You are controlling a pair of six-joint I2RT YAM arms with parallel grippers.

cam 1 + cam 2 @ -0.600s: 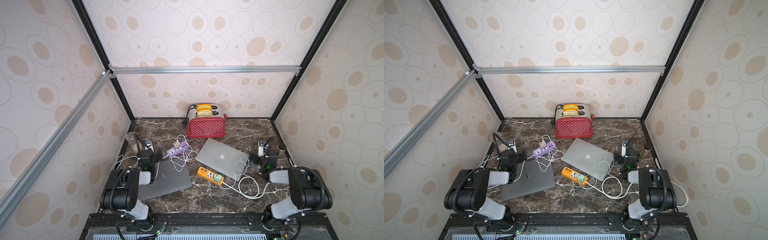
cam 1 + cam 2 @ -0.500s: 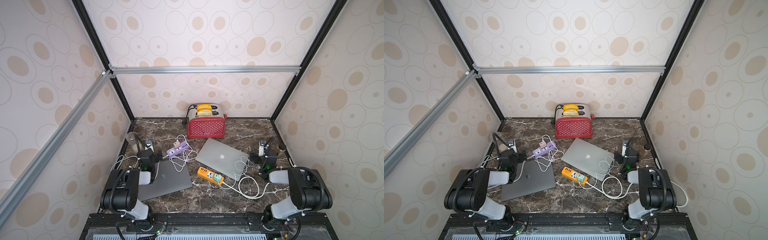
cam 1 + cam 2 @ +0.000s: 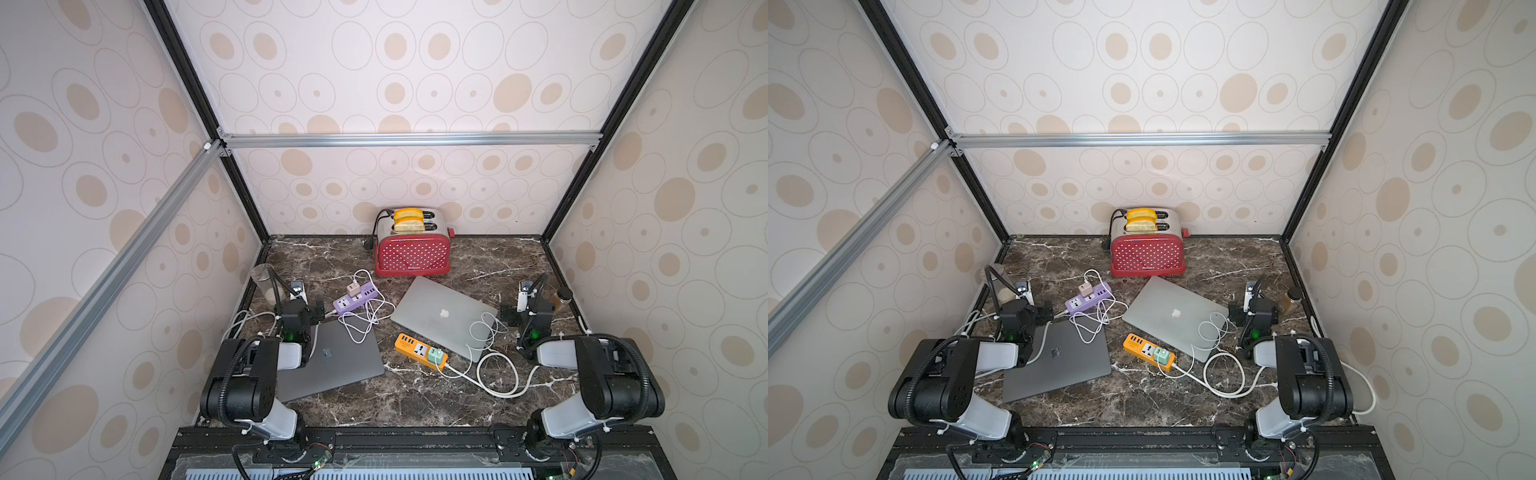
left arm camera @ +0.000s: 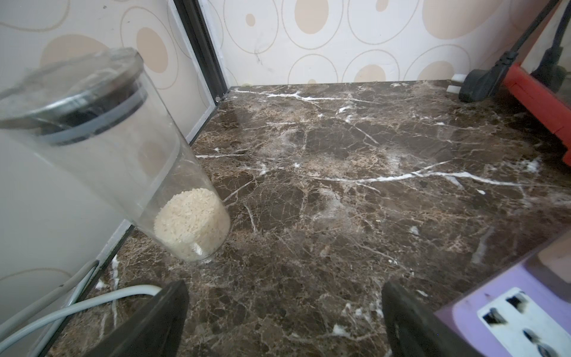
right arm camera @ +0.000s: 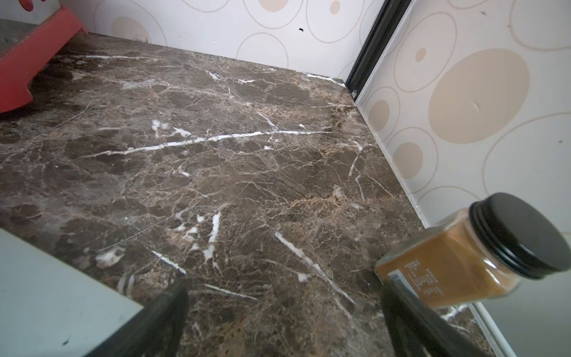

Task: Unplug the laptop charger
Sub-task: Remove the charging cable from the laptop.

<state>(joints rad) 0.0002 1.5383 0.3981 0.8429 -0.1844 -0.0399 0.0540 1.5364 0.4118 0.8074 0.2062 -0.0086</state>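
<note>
Your clear jar (image 4: 123, 154), a little rice (image 4: 191, 222) at the bottom, stands well left of the silver laptop (image 3: 424, 305); a spice jar (image 5: 463, 256) of brown powder (image 5: 432, 265) stands right of it. Your left gripper (image 4: 282, 290) and right gripper (image 5: 282, 293) gape wide, empty. The mint charger (image 3: 435, 354) sits plugged into the orange strip (image 3: 409, 344) just in front of that laptop. Apple logo (image 3: 444, 313) on its lid.

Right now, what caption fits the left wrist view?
Open left gripper over the brown marble tabletop, between a clear lidded canister of pale grains and a purple power strip.

Mock kitchen booth: toaster (image 3: 412, 253), marble counter (image 3: 415, 399)
</note>
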